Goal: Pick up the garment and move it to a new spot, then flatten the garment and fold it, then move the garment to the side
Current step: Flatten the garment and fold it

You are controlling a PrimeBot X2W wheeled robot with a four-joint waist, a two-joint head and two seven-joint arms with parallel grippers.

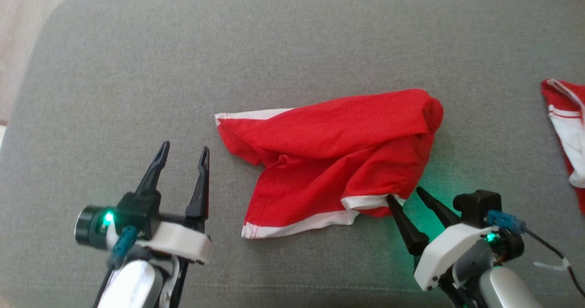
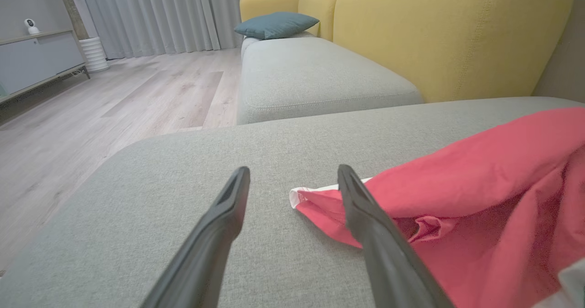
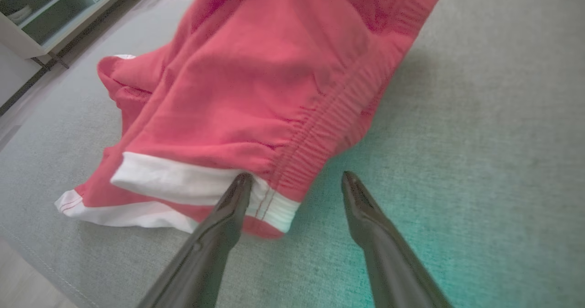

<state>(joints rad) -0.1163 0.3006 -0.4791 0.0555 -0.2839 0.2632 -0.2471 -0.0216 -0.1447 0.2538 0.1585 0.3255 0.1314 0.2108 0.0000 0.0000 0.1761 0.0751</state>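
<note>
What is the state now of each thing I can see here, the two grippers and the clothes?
red garment: crumpled, lying on the grey cushion, not held.
left gripper: open, empty, beside the garment, apart from it.
right gripper: open, empty, one finger at the garment's white hem.
second red-and-white garment: lying on the cushion further right, cut off by the picture's edge.

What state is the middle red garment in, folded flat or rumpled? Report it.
Rumpled, not folded. The garment lies heaped on the cushion, with deep creases and its white hems at odd angles.
</note>
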